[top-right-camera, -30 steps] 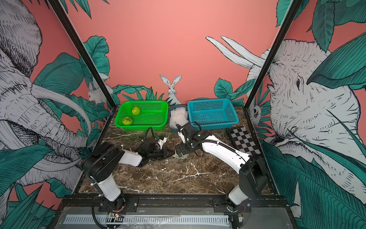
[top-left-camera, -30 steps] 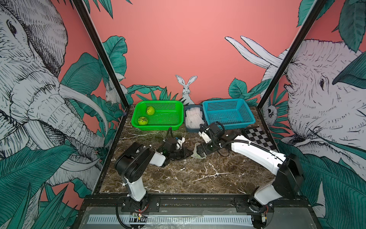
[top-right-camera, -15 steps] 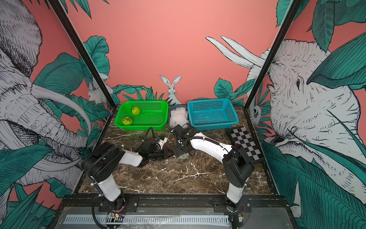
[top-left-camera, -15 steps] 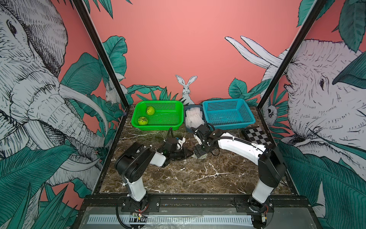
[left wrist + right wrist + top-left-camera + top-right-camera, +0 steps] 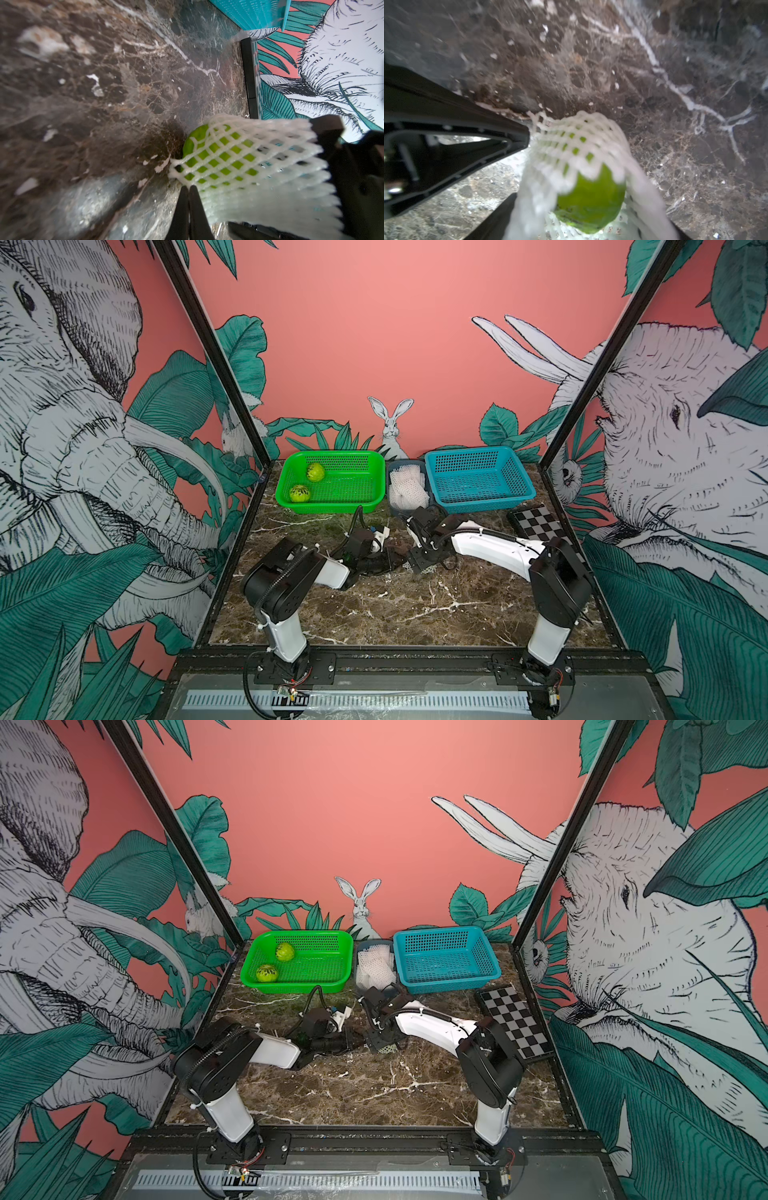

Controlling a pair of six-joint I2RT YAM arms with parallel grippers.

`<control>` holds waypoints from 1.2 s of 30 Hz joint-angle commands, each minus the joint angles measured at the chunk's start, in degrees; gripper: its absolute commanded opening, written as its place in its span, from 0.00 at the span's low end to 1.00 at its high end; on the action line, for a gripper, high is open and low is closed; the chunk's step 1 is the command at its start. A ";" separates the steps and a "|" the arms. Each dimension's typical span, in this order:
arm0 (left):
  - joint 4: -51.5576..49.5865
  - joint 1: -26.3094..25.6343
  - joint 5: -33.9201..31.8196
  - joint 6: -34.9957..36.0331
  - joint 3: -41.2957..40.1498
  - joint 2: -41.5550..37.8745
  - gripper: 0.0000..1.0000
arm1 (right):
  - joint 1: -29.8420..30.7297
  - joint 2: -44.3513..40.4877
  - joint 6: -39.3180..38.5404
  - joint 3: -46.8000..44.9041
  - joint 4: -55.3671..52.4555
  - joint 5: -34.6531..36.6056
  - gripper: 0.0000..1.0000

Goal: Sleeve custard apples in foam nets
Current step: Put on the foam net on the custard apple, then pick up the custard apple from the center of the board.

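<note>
Bare marble tabletop [image 5: 395, 614] in front, left claw [image 5: 188, 187], right claw [image 5: 422, 565] crowding mid-table, green basket [image 5: 328, 506], blue basket [image 5: 486, 502] behind

Three apples [image 5: 315, 472]: two inside the green basket [image 5: 324, 508], a third apple [image 5: 192, 141] in front of it. Three baskets: green, grey basket [image 5: 391, 485] just right of it, blue basket [image 5: 482, 502] farther right. One net [image 5: 259, 166] on the third apple; the nets [image 5: 409, 489] piled in the grey basket are uncountable. One checkerboard [image 5: 536, 522].
</note>
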 commanded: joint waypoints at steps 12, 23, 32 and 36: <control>0.01 -0.88 -1.52 0.35 0.43 0.10 0.00 | 0.32 -0.82 1.47 -5.93 6.02 1.37 0.83; 0.30 -0.88 -1.53 0.16 1.15 1.36 0.00 | 0.28 -5.15 2.39 -3.01 1.67 2.80 0.94; 0.63 -0.86 -1.72 -0.02 0.79 1.31 0.00 | -0.46 -3.13 3.40 0.39 2.25 0.34 0.91; 0.74 -0.88 -1.79 -0.03 0.78 1.22 0.00 | -0.64 -0.65 4.01 0.74 2.63 0.50 0.87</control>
